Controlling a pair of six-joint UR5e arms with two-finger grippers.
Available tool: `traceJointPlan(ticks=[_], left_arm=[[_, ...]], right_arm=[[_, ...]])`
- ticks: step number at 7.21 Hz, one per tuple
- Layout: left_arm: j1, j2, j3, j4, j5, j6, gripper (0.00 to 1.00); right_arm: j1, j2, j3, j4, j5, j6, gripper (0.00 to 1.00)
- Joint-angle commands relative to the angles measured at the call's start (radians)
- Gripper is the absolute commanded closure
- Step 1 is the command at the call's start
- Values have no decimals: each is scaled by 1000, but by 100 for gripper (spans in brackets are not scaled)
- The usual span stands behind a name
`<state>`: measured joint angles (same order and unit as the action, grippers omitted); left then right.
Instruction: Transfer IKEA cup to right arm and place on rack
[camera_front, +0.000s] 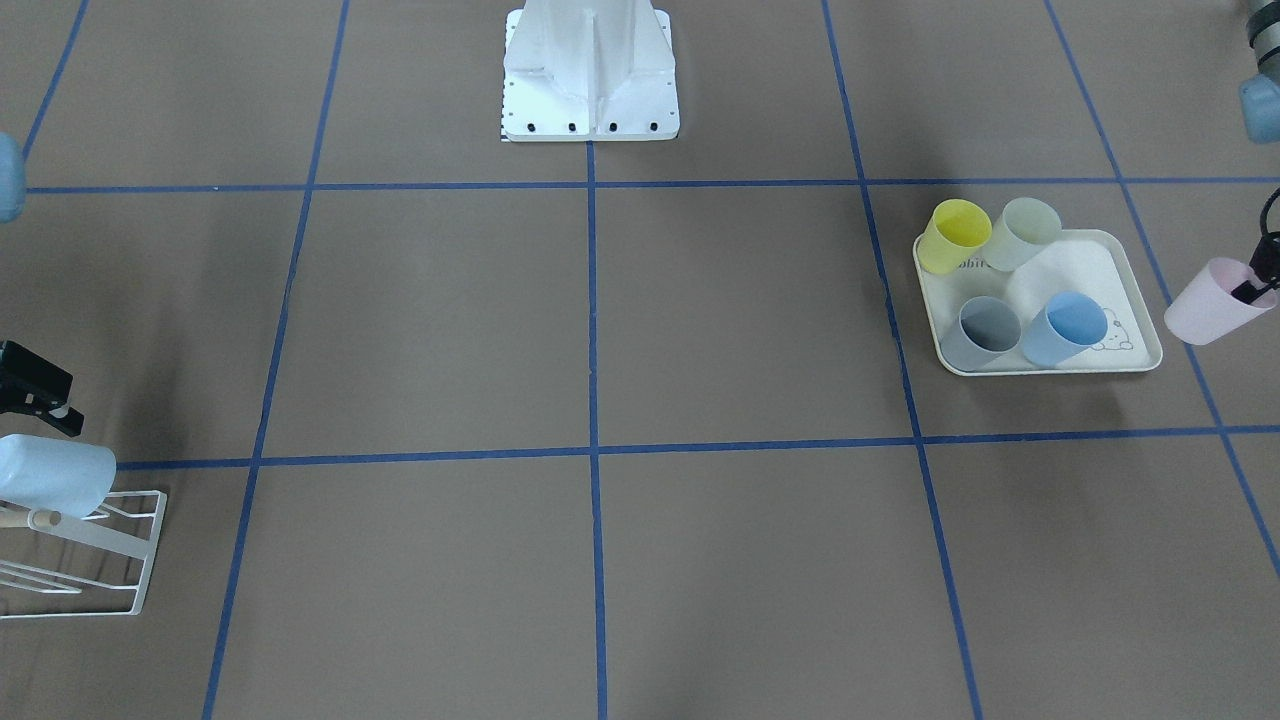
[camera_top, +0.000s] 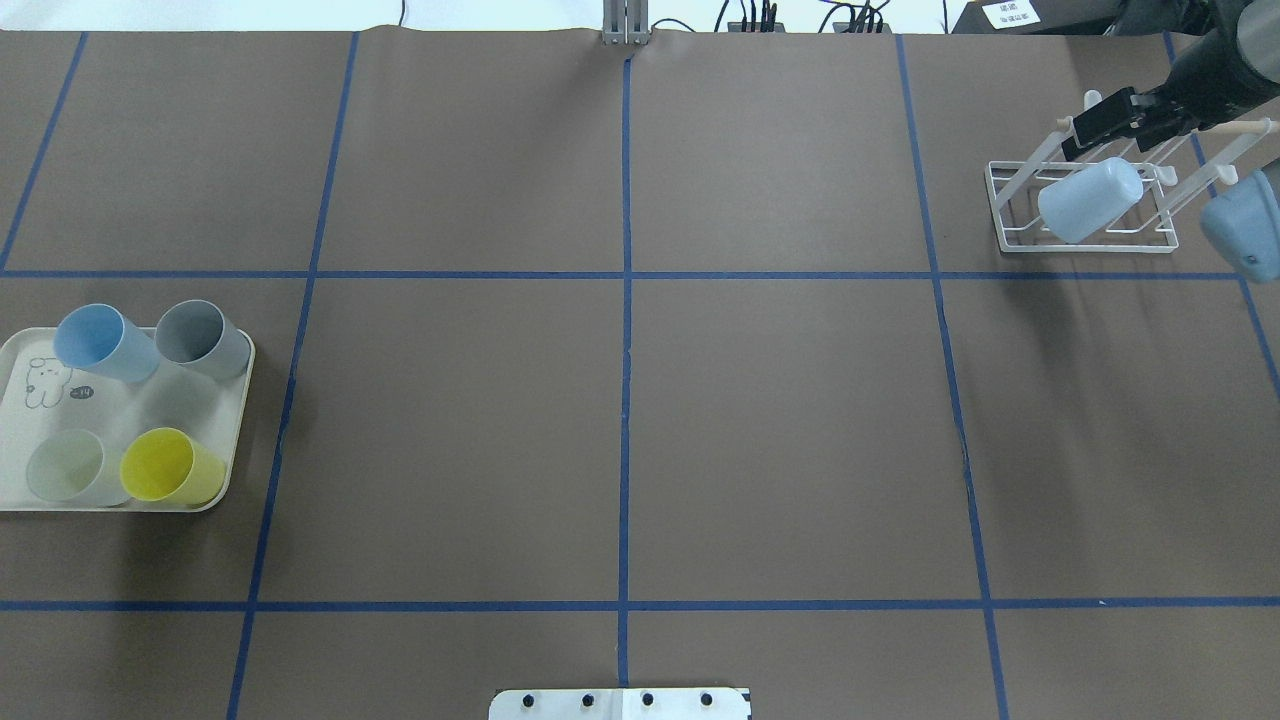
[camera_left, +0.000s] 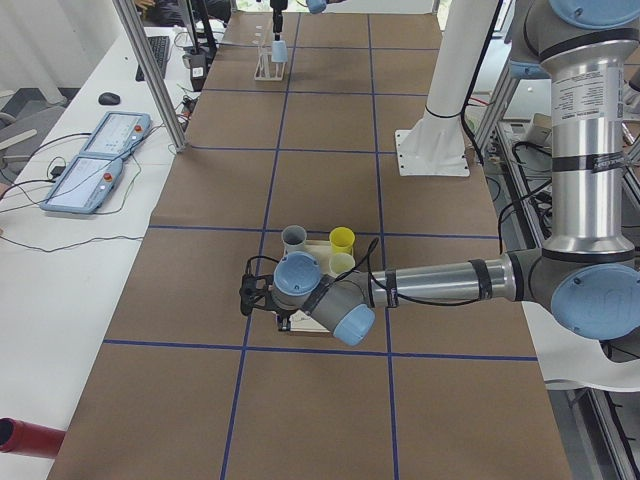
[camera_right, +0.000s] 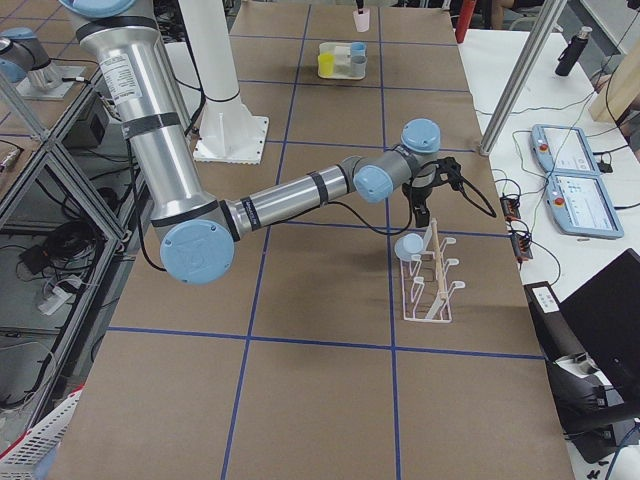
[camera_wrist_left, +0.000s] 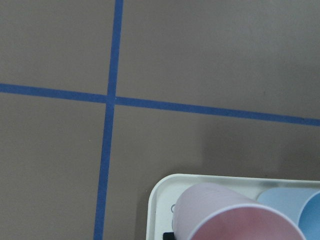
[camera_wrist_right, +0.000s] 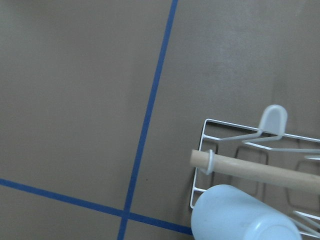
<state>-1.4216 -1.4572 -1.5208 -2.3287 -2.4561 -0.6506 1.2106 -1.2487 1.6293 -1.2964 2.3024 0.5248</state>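
My left gripper (camera_front: 1258, 288) is shut on a pink cup (camera_front: 1205, 305), one finger inside its rim. It holds the cup tilted in the air beside the tray (camera_front: 1080, 260). The cup also shows in the left wrist view (camera_wrist_left: 225, 215). My right gripper (camera_top: 1100, 120) is open and empty, just beyond the white wire rack (camera_top: 1010, 215). A light blue cup (camera_top: 1090, 200) lies slanted on a rack prong, below the wooden dowel (camera_wrist_right: 260, 170). The rack (camera_front: 130, 545) and this cup (camera_front: 55, 472) also show in the front view.
The cream tray holds a yellow cup (camera_front: 955, 237), a pale green cup (camera_front: 1030, 232), a grey cup (camera_front: 985, 330) and a blue cup (camera_front: 1068, 325). The robot's white base (camera_front: 590, 70) stands at the table's near middle edge. Blue tape lines cross the brown table.
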Motion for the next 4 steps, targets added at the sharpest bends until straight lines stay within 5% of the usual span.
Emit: traceJointPlan(ticks=[1, 3, 4], left_arm=[[-5, -23, -33, 37, -83, -145, 100], [-4, -37, -163, 32, -122, -292, 100], [3, -54, -205, 8, -220, -439, 100]], right_arm=[[-45, 14, 70, 2, -6, 171, 2], [-103, 44, 171, 5, -5, 399, 2], [-144, 69, 194, 53, -6, 520, 2]])
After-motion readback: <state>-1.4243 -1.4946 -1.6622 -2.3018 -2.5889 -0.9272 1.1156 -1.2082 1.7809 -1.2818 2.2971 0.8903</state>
